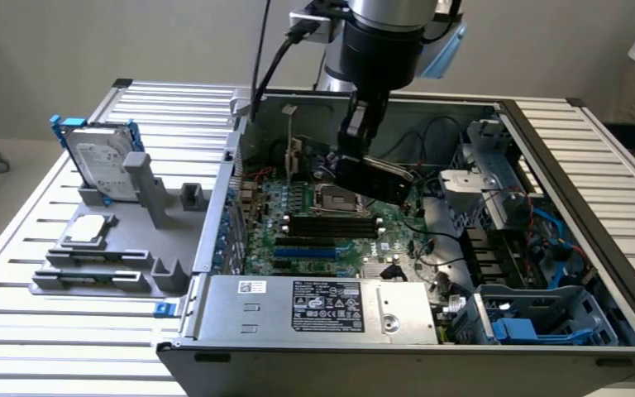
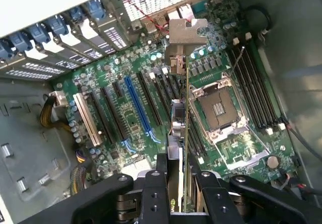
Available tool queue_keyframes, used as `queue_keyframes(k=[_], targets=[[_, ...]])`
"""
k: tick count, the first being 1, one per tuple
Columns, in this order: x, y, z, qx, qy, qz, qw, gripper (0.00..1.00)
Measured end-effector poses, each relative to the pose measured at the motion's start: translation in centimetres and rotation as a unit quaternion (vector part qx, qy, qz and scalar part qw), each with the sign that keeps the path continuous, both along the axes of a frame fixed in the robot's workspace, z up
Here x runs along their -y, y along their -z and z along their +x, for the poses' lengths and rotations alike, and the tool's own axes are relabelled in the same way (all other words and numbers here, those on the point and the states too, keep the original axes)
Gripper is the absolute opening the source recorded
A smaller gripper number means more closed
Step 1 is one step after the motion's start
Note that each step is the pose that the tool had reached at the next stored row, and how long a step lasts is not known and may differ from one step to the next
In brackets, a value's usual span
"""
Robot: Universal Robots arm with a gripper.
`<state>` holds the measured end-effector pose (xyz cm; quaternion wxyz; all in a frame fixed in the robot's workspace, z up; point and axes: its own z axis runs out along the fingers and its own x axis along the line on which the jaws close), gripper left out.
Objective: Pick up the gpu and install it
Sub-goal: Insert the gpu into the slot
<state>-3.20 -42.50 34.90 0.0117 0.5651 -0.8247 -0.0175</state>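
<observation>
Black-fingered, my pincer (image 2: 178,186) is closed partway on the gpu (image 2: 186,133). I see the card edge-on, so both faces are hidden. Its silver bracket (image 2: 187,32) sits at the end farthest from me. Beyond lies the motherboard (image 2: 126,108). My arm hangs steeply down into the case (image 1: 544,165).

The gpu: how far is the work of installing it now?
Done: the gpu is picked up; the jaws are shut on it. In hand: it hangs edge-on over the motherboard inside the open computer case. Left: seating it; the blue slot is bare and the card sits in no slot.
</observation>
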Motion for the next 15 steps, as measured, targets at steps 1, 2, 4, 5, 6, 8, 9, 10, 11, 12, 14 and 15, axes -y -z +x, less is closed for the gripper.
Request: queue_keyframes(k=[1,2,4,5,6,8,9,10,11,12,14,15], targets=[[0.00,0.08,0.00,0.0000,-0.009,0.0000,1.0000,0.26],[0.00,0.16,0.00,0.0000,-0.018,0.0000,0.9998,0.26],[0.00,0.32,0.00,0.0000,-0.036,0.0000,0.9994,0.26],[0.00,0.41,0.00,0.0000,-0.046,0.0000,0.9990,0.26],[0.00,0.48,0.00,0.0000,-0.055,0.0000,0.9985,0.26],[0.00,0.60,0.00,0.0000,-0.072,0.0000,0.9974,0.26],[0.00,0.65,0.00,0.0000,-0.079,0.0000,0.9969,0.26],[0.01,0.71,0.00,0.0001,-0.087,0.0000,0.9962,0.26],[0.02,0.77,-0.01,0.0002,-0.093,0.0000,0.9957,0.26],[0.03,0.82,-0.01,0.0003,-0.099,0.0000,0.9951,0.26],[0.07,0.96,-0.02,0.0005,-0.111,0.0000,0.9938,0.26],[0.08,1.03,-0.03,0.0007,-0.116,-0.0001,0.9932,0.26]])
